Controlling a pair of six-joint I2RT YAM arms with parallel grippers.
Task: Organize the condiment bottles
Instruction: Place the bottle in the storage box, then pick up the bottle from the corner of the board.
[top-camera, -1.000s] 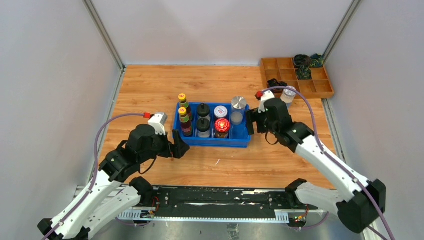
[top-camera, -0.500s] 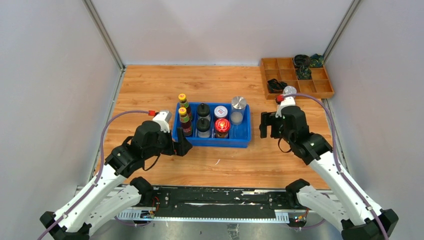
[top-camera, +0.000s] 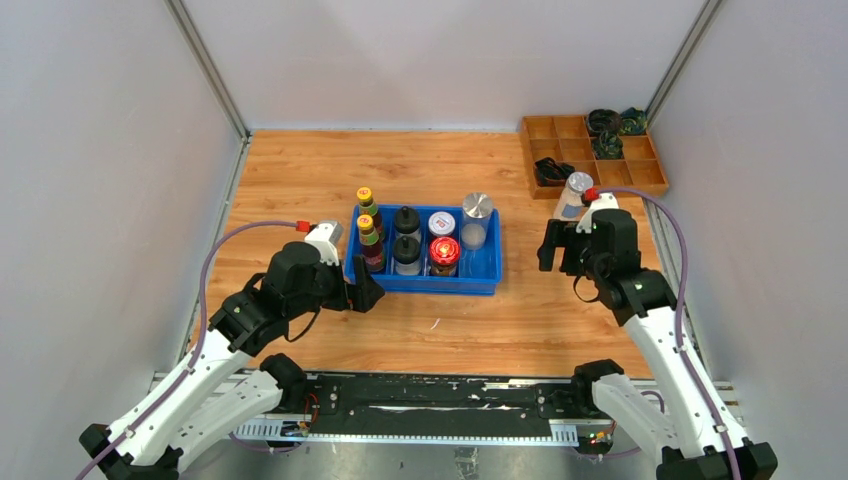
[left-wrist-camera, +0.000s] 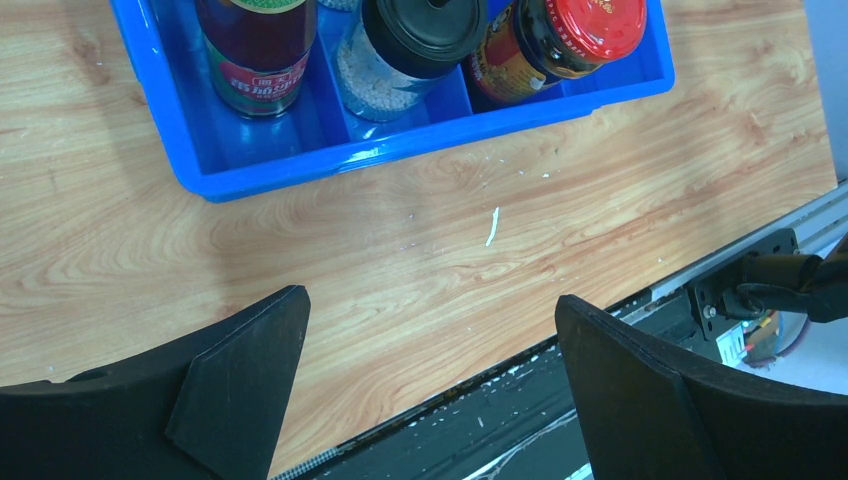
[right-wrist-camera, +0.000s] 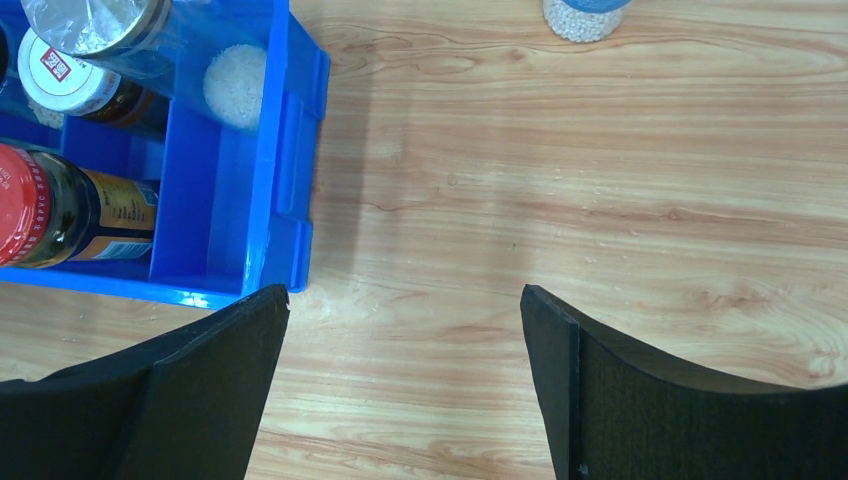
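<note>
Light wood-grain desk (top-camera: 300, 180), boards running left to right, a few pale scuffs. Plain matte grey-white back wall (top-camera: 440, 60), left wall (top-camera: 90, 180) and right wall (top-camera: 770, 150) close it in on three sides. Slanted aluminium posts stand at the back corners, left post (top-camera: 205, 65) and right post (top-camera: 685, 55). Black mounting rail (top-camera: 440, 400) with a metal strip runs along the near edge. Wooden compartment tray (top-camera: 558, 137) sits at the far right corner, against the right wall. Small white fleck (top-camera: 436, 323) on the desk near the front. Light even and diffuse, shadows soft. No windows in view.
</note>
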